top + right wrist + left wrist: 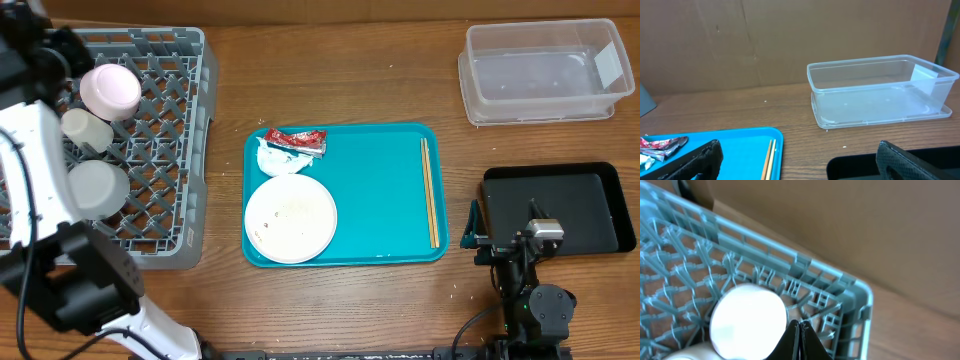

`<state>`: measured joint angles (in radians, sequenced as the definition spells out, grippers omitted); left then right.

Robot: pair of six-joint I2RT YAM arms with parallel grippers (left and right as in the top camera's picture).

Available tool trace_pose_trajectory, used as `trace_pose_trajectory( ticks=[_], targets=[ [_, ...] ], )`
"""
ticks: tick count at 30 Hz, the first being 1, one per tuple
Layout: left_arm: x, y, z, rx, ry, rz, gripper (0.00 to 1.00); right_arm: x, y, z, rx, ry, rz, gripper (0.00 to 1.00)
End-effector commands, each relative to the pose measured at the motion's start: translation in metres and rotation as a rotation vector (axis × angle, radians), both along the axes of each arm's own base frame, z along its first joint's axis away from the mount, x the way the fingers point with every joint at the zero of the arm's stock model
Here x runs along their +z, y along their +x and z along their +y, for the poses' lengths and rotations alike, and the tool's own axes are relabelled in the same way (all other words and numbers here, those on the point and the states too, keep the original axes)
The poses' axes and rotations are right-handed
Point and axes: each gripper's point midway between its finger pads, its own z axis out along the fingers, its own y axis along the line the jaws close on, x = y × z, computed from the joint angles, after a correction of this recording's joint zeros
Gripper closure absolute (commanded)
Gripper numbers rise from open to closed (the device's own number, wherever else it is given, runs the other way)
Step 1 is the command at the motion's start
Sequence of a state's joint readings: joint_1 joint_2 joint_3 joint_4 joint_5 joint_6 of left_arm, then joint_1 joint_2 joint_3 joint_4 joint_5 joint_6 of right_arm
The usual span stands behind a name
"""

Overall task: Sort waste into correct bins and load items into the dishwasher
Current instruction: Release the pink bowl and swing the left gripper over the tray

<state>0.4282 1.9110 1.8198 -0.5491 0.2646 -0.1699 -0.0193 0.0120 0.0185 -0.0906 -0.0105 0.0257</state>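
As viewed from overhead, the dish rack (192,150) occupies the far left of the table and is the largest container present. It holds three items in a line down its left half: the pale-pink dish (110,90) farthest, the white cup (87,128) in the middle, and the grey bowl (97,187) nearest. The dish and the bowl appear mouth down; the cup's orientation cannot be determined.

The teal tray (380,200) lies at centre, well apart from the rack. It holds:
- the white plate (290,217) in its near left corner, with scattered rice crumbs (295,210) on it;
- the wooden chopsticks (429,193), lying near-to-far along the right edge;
- the crumpled napkin (278,160), touching the far rim of the plate;
- the red sauce packet (296,140), resting on the far edge of the napkin.

The clear tub (545,72) stands at far right, with a white label on its right end wall. The black tray (570,210) lies near right, nearer than the tub.

The left gripper (799,330) hangs over the far corner of the rack, just beside the dish, with its jaws pressed together on nothing. The right gripper (799,150) sits low between the teal tray and the black tray, facing the tub, with its jaws spread wide and nothing between them.
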Motion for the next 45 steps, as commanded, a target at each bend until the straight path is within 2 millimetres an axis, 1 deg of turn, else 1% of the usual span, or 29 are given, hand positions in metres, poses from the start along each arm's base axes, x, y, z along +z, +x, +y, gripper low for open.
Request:
trace_pose_trajectory(
  ticks=[1,3,5,7,10,14,19,20,23,25,29,32,35,36,38,39,40,41,42,43,45],
  targets=[
    [-0.039,0.002,0.011,0.097,0.222,0.165,0.96,-0.002,0.000,-0.002,-0.013,-0.001,-0.005,0.00],
    [-0.051,-0.001,0.022,0.167,0.343,0.243,0.96,-0.002,0.000,-0.002,-0.013,-0.001,-0.005,0.00],
    [-0.062,-0.001,0.026,0.200,0.414,0.295,0.96,-0.002,0.000,-0.003,-0.013,-0.001,-0.005,0.00],
    [-0.077,0.003,0.021,0.164,0.428,0.325,0.87,-0.002,0.000,-0.002,-0.013,-0.001,-0.005,0.00],
    [-0.102,0.008,0.017,0.118,0.411,0.364,0.88,-0.002,0.000,-0.002,-0.013,-0.001,-0.005,0.00],
    [-0.127,0.009,0.018,0.110,0.402,0.407,0.89,-0.002,0.000,-0.002,-0.013,-0.001,-0.005,0.00],
    [-0.149,0.008,0.026,0.114,0.393,0.440,0.88,-0.002,0.000,-0.002,-0.013,-0.001,-0.005,0.00],
    [-0.150,0.008,0.028,0.118,0.391,0.442,0.88,-0.002,0.000,-0.002,-0.013,-0.001,-0.005,0.00],
    [-0.148,0.006,0.037,0.148,0.380,0.430,0.93,-0.002,0.000,-0.002,-0.013,-0.001,-0.005,0.00],
    [-0.144,0.006,0.045,0.187,0.360,0.408,0.94,-0.002,0.000,-0.002,-0.013,-0.001,-0.005,0.00],
    [-0.136,-0.001,0.061,0.287,0.294,0.373,0.92,-0.002,0.000,-0.002,-0.013,-0.001,-0.005,0.00],
    [-0.132,-0.009,0.074,0.365,0.236,0.357,0.95,-0.002,0.000,-0.002,-0.013,-0.001,-0.005,0.00],
    [-0.124,-0.014,0.079,0.382,0.224,0.347,0.96,-0.002,0.000,-0.002,-0.013,-0.001,-0.005,0.00],
    [-0.108,-0.015,0.080,0.389,0.233,0.318,0.96,-0.002,0.000,-0.003,-0.013,-0.001,-0.005,0.00],
    [-0.083,-0.014,0.077,0.394,0.242,0.268,0.96,-0.002,0.000,-0.002,-0.013,-0.001,-0.005,0.00],
    [-0.070,-0.015,0.074,0.392,0.245,0.243,0.96,-0.002,0.000,-0.003,-0.013,-0.001,-0.005,0.00],
    [-0.052,-0.015,0.071,0.396,0.238,0.203,0.96,-0.002,0.000,-0.002,-0.013,-0.001,-0.005,0.00],
    [-0.038,-0.015,0.066,0.395,0.226,0.169,0.94,-0.002,0.000,-0.002,-0.013,-0.001,-0.005,0.00],
    [-0.020,-0.015,0.059,0.383,0.202,0.122,0.91,-0.002,0.000,-0.002,-0.013,-0.001,-0.005,0.00],
    [-0.007,-0.015,0.052,0.364,0.175,0.085,0.86,-0.002,0.000,-0.002,-0.013,-0.001,-0.005,0.00],
    [0.023,-0.013,0.029,0.285,0.091,-0.004,0.67,-0.002,0.000,-0.002,-0.013,-0.001,-0.005,0.00]
  ],
)
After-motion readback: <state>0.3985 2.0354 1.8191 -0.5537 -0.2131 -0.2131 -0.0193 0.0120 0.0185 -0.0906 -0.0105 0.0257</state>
